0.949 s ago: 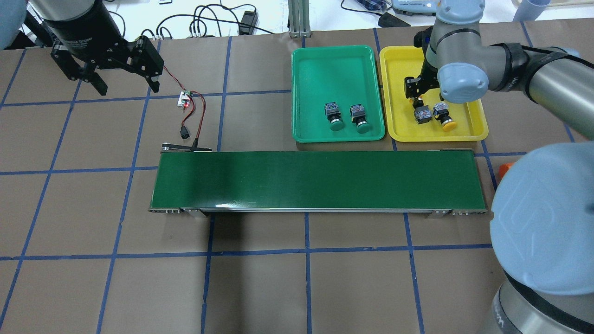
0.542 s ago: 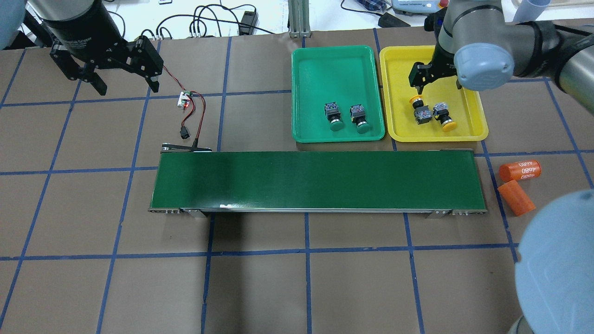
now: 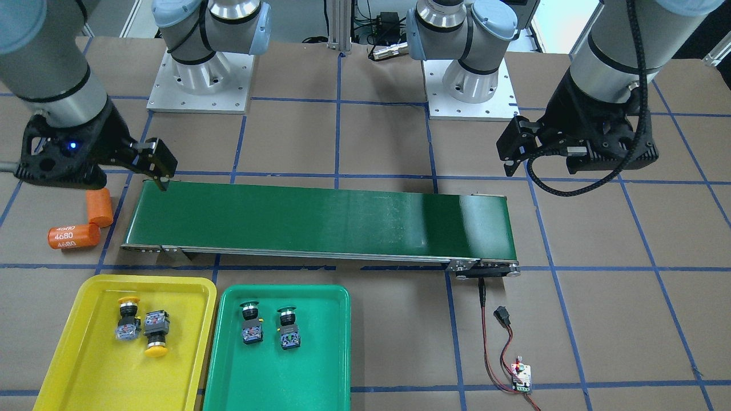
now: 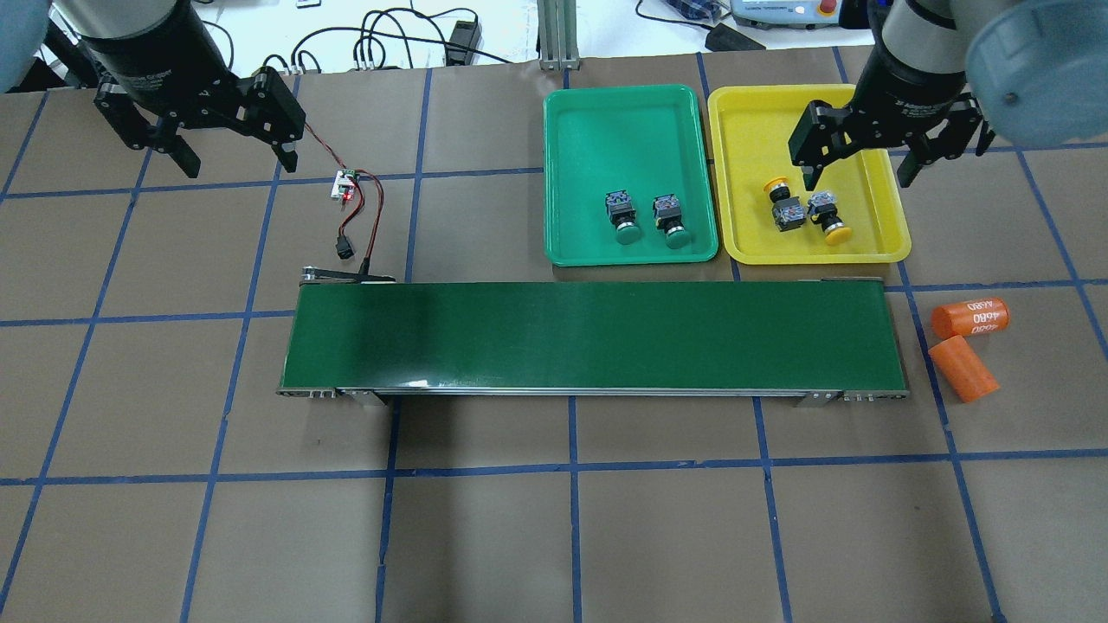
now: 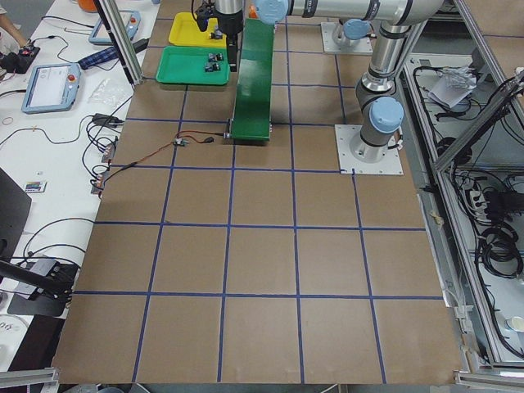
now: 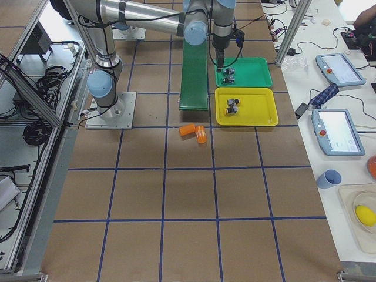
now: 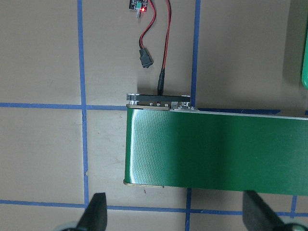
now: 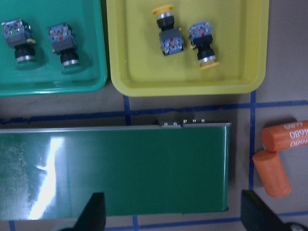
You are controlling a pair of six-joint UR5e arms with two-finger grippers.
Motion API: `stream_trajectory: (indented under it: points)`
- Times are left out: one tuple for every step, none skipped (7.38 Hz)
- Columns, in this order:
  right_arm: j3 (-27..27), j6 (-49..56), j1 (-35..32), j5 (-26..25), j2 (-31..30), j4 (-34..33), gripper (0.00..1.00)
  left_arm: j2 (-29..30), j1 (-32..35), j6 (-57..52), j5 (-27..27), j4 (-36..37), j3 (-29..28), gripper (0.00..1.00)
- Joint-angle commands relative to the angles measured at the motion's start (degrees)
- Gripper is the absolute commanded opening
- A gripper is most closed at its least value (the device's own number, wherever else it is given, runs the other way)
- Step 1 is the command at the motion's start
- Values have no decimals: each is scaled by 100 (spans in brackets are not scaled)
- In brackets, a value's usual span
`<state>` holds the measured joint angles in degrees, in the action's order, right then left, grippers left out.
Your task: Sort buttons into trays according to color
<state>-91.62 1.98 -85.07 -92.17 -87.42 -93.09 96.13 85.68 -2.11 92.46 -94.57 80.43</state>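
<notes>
Two yellow-capped buttons (image 4: 779,206) (image 4: 829,218) lie side by side in the yellow tray (image 4: 762,130). Two green-capped buttons (image 4: 621,216) (image 4: 671,221) lie in the green tray (image 4: 606,130). All show in the right wrist view too, the yellow pair (image 8: 168,33) and the green pair (image 8: 65,43). My right gripper (image 4: 855,177) is open and empty, high over the yellow tray's far right part, apart from the buttons. My left gripper (image 4: 235,160) is open and empty over the table's far left, above the wires.
A long dark-green conveyor belt (image 4: 589,337) lies across the middle, in front of both trays. Two orange cylinders marked 4680 (image 4: 969,318) (image 4: 963,368) lie off its right end. A small circuit board with red and black wires (image 4: 346,184) lies by its left end.
My right gripper has lifted off the yellow buttons and drawn to the right, and its arm has swung out of the foreground, uncovering the orange cylinders. The buttons and my left arm have not moved.
</notes>
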Motion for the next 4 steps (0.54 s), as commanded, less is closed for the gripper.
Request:
stream_trajectory:
  points:
    - [-703, -83, -10, 15, -1001, 502, 100, -7, 1, 0, 0, 0, -1, 100]
    - [-1030, -83, -18, 49, -1179, 406, 100, -7, -8, 0, 0, 0, -1, 100]
    - [-938, -14, -10, -11, -1146, 345, 100, -7, 1, 0, 0, 0, -1, 100]
    - [-806, -65, -18, 58, -1128, 344, 100, 2, 1, 0, -9, 0, -1, 100]
